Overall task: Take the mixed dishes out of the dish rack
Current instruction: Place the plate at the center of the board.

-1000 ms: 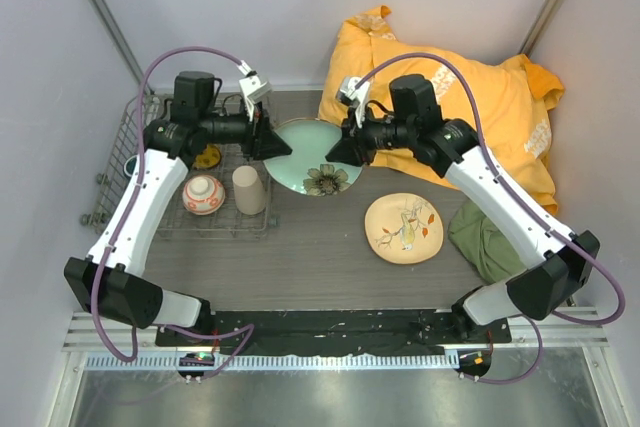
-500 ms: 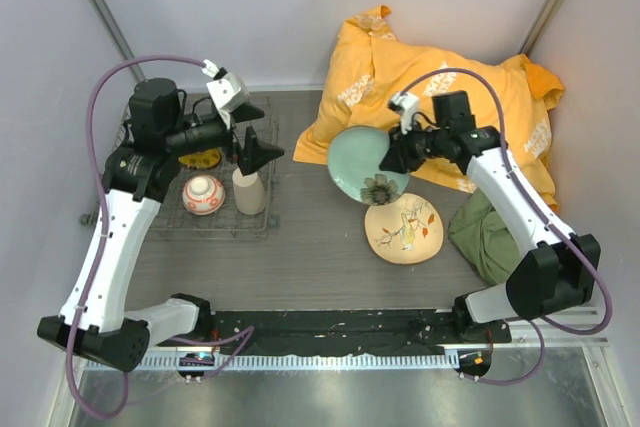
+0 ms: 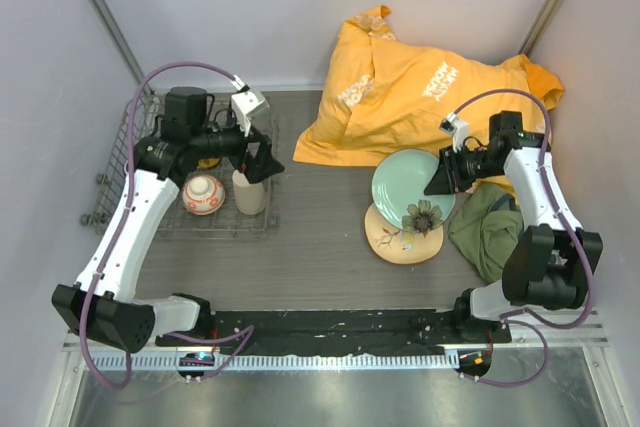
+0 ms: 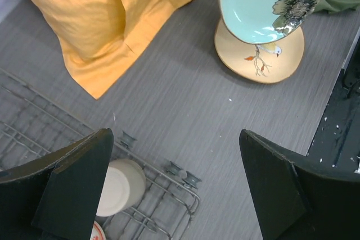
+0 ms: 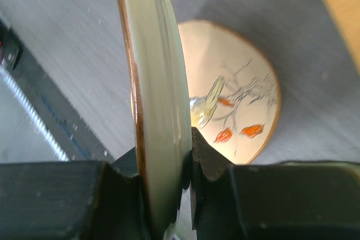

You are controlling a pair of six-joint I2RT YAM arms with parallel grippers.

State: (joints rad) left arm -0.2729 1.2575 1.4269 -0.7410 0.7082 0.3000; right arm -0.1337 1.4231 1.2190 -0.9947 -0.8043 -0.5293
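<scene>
Over beige disc [image 3: 393,246], R tool [image 3: 438,180] clamps glazed plate [image 3: 405,185].

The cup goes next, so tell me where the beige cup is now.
Top view, left side: the beige cup stands in the dish rack's near right corner, right of the white-and-red bowl and beneath the open left gripper.
</scene>
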